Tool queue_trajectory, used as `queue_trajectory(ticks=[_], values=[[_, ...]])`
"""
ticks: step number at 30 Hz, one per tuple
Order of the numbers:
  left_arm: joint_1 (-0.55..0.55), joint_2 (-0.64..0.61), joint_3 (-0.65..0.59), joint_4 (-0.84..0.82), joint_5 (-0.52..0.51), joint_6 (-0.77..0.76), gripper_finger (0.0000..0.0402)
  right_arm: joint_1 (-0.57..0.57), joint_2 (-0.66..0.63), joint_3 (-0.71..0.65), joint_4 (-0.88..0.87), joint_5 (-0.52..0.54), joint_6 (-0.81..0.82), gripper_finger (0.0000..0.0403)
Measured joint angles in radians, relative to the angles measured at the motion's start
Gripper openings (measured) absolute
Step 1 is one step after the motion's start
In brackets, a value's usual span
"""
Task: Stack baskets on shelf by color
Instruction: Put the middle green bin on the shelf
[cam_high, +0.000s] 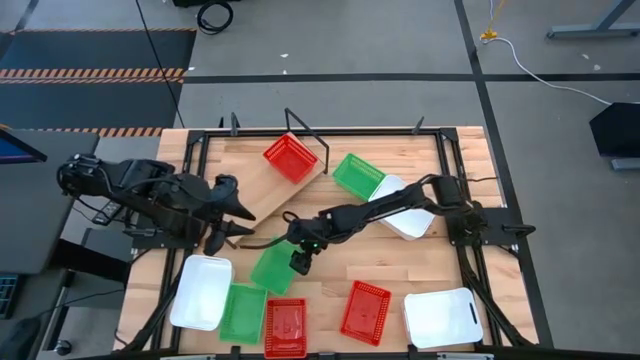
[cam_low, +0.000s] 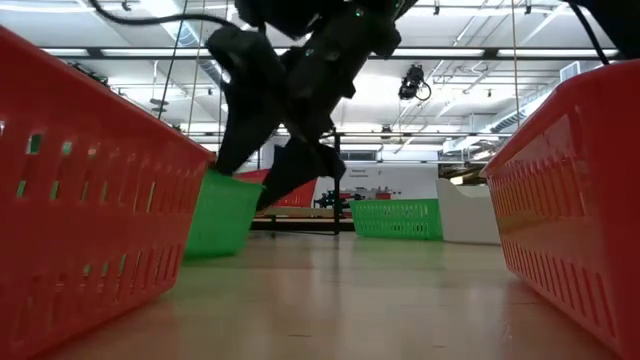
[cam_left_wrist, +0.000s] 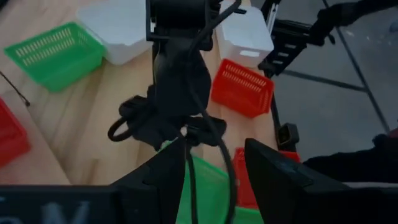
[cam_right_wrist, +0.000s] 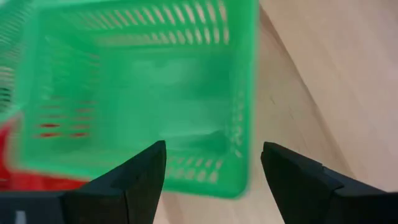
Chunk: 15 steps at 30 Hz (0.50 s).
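High view, right end effector (cam_high: 297, 262) open wide over green basket (cam_high: 272, 268), left end effector (cam_high: 238, 218) open beside shelf (cam_high: 272, 183).

Light-wood table (cam_high: 400, 270) in black frame, angled shelf plank (cam_high: 262, 190) as landmark, green basket (cam_high: 357, 175) just beside its far end, white, green and red baskets (cam_high: 365, 311) scattered nearer the front edge.

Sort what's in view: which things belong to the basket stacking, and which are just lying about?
Job: three red baskets, three green baskets, three white baskets, the shelf, the right claw open over a green basket, the left claw open by the shelf.
Lying about: black floor cable, striped mat, blue screen.
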<state>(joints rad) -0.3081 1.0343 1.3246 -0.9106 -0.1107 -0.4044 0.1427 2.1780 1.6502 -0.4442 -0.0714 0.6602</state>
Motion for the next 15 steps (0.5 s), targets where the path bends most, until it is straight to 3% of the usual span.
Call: queue_trajectory(ticks=[6, 15], values=[[-0.003, -0.037, 0.000, -0.008, 0.001, -0.071, 0.0172, -0.014, -0.008, 0.000, -0.003, 0.020, 0.007, 0.0268], [-0.004, -0.054, 0.000, -0.008, -0.003, -0.073, 0.0172, -0.054, -0.018, -0.001, 0.054, 0.059, -0.136, 0.0267]])
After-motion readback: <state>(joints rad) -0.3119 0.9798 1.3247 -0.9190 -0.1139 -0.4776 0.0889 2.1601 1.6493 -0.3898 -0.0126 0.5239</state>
